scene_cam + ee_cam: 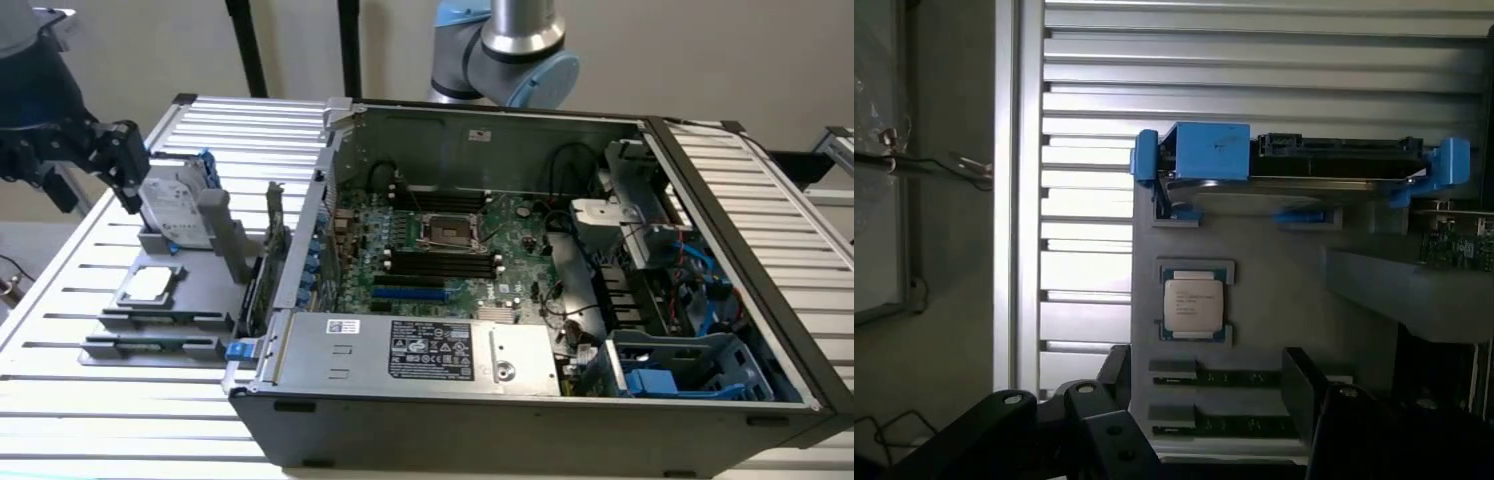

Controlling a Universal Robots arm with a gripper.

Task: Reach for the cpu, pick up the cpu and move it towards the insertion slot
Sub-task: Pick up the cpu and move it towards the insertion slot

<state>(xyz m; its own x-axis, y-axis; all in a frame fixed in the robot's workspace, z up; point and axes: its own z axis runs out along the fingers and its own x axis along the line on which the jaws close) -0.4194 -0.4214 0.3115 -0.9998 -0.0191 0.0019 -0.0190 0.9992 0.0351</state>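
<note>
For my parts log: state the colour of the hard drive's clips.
Bright blue clips, clearest in the wrist view.

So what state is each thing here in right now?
Small square silvery cpu: flat in its grey tray, ungripped.
Shiny-framed square insertion slot: dark centre, no chip seated.
Black gripper: open, holding nothing.
Grey hard drive with blue clips: upright in tray.
Grey computer case: open-topped.

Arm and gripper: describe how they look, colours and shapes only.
The arm is a silvery-grey metal tube that meets a rounded joint with light blue caps. The gripper is matte black, built of angular linked bars dotted with small round screw heads. Its fingers are flat, dark, squared-off bars.
</note>
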